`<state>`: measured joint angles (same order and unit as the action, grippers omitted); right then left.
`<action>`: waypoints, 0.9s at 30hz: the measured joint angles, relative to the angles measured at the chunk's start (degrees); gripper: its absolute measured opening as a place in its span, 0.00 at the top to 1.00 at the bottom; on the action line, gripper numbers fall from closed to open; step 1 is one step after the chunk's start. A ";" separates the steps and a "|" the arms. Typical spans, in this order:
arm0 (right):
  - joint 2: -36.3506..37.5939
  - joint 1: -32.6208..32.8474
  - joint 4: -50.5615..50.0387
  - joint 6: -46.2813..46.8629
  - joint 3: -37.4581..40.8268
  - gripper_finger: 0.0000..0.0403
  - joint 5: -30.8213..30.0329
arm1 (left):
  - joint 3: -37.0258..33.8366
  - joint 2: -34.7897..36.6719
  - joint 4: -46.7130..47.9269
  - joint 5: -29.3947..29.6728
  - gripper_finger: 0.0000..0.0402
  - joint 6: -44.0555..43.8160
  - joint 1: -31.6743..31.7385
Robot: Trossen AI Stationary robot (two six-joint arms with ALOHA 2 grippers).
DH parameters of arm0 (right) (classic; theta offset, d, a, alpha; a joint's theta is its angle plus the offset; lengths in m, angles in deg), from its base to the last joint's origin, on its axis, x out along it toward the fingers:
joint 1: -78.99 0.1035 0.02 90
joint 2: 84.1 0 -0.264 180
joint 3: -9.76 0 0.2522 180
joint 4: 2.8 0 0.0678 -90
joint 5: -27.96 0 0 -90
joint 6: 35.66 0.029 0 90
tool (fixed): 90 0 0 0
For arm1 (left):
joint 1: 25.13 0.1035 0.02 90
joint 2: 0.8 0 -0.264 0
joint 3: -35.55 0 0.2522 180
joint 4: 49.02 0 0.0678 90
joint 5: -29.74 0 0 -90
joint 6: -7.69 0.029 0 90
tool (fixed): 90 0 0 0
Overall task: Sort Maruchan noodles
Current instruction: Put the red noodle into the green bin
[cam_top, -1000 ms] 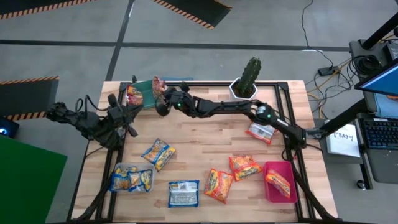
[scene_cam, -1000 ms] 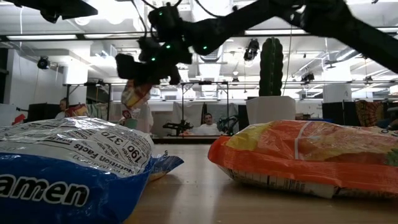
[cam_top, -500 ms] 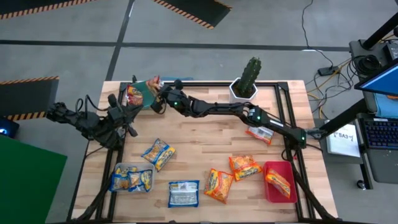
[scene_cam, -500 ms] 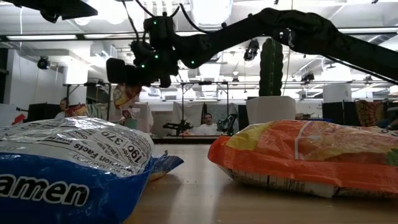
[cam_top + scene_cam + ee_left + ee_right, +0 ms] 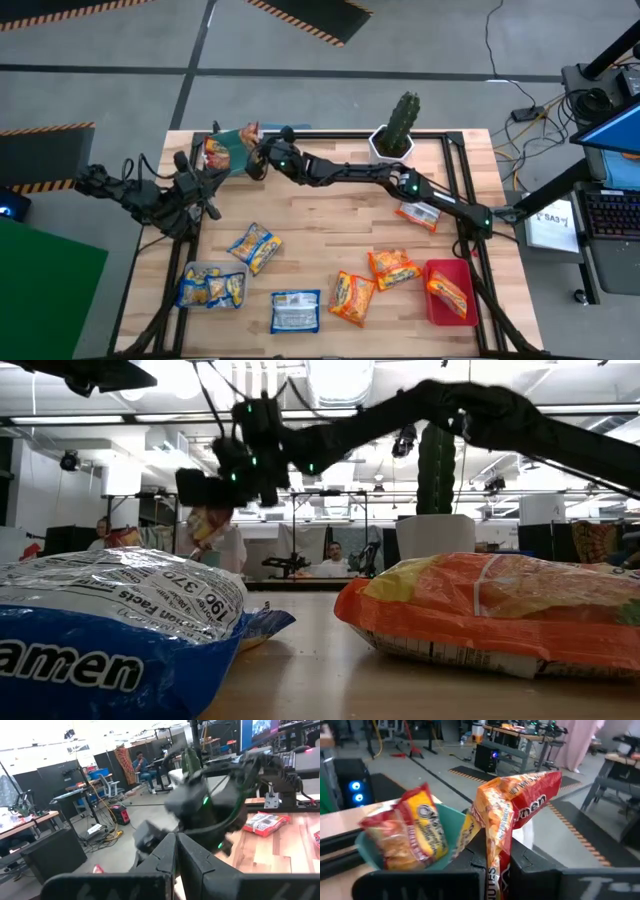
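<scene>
My right gripper (image 5: 257, 152) reaches level to the table's far left corner, shut on a red-orange Maruchan noodles packet (image 5: 512, 807), also seen in the low view (image 5: 205, 525). The packet hangs over the green tray (image 5: 238, 152), which holds an orange-yellow packet (image 5: 412, 835). Loose packets lie on the table: a blue-yellow one (image 5: 253, 246), a blue one (image 5: 296, 310), two orange ones (image 5: 351, 297) and a red-silver one (image 5: 418, 213). My left gripper (image 5: 176, 836) waits shut at the left edge (image 5: 200, 190). My right gripper pinches the packet's crinkled end (image 5: 492, 852) between its two fingers. The fingers come level from the table's right side. The packet sticks out past the fingertips, lifted clear above the green tray.
A clear tray (image 5: 212, 287) with blue-yellow packets stands near left. A pink tray (image 5: 448, 292) with an orange packet stands near right. A cactus in a white pot (image 5: 400, 128) stands at the far edge, beside my right arm. Bare wood lies mid-table.
My right gripper has carried the red-orange packet a little toward the table's left edge and slightly down, closer over the green tray. It has stayed shut on the packet, which remains clear of the table.
</scene>
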<state>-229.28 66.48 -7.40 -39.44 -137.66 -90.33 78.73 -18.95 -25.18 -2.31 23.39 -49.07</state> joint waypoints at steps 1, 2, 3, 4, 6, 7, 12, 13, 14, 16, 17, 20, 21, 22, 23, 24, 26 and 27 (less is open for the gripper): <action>0.98 0.54 -1.16 -1.23 0.00 0.97 -0.12 | -0.02 0.00 0.01 0.00 1.00 -0.06 0.00; 2.17 1.04 -2.84 -2.35 0.00 0.97 -0.19 | -0.02 0.00 -0.03 0.00 1.00 -0.08 0.00; 3.79 1.60 -4.96 -3.66 0.02 0.97 -0.18 | -0.02 0.00 -0.03 0.00 1.00 -0.08 0.00; 5.47 2.11 -7.61 -4.79 0.02 0.97 -0.14 | -0.02 0.00 -0.03 0.00 1.00 -0.09 0.00; 9.10 3.32 -13.54 -6.52 -0.02 0.97 -0.17 | -0.02 -0.03 -0.06 0.00 1.00 -0.34 0.00; 11.02 3.87 -17.45 -7.36 -0.09 0.97 0.00 | -0.02 -0.07 -0.07 -0.04 1.00 -0.87 0.00; 18.75 7.36 -39.43 -8.26 -0.06 0.97 1.70 | -0.02 -0.35 -0.81 -9.26 1.00 -3.66 0.02; 20.04 8.18 -43.70 -7.98 -0.02 0.97 2.52 | -0.02 -0.42 -2.08 -11.72 1.00 -3.73 0.02; 21.32 9.08 -47.31 -7.85 -0.02 0.97 3.33 | -0.02 -0.42 -3.32 -14.01 0.99 -3.77 0.00; 23.93 10.81 -54.40 -7.28 0.17 0.97 4.63 | -0.02 -0.54 -4.65 -18.54 0.96 -3.87 0.00; 24.98 11.76 -57.35 -6.90 0.48 0.97 4.88 | -0.02 -0.78 -4.73 -20.65 0.94 -4.15 0.02; 27.97 14.62 -63.91 -4.83 3.15 0.97 4.96 | -0.02 -2.33 -5.52 -24.49 0.86 -4.90 0.00; 28.80 15.67 -65.00 -4.37 4.62 0.97 4.96 | -0.02 -3.00 -6.31 -24.60 0.82 -5.15 0.00; 29.68 16.64 -65.41 -3.79 6.33 0.97 4.92 | -0.02 -3.74 -7.07 -24.61 0.79 -5.36 0.00; 30.81 17.58 -65.51 -3.30 8.25 0.97 4.89 | -0.02 -4.61 -7.91 -24.59 0.75 -5.64 0.00; 31.97 18.57 -65.54 -3.07 10.24 0.97 4.84 | -0.02 -5.64 -9.03 -24.59 0.72 -5.72 0.02; 34.65 20.45 -64.30 -2.80 14.84 0.97 4.77 | -0.07 -7.81 -11.83 -24.62 0.65 -5.75 0.01; 36.05 21.28 -63.04 -2.77 17.41 0.97 4.76 | -0.20 -8.91 -13.17 -24.61 0.61 -5.82 0.02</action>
<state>-193.24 87.76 -70.45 -42.21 -120.26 -85.57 78.53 -27.86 -38.35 -26.92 17.57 -49.05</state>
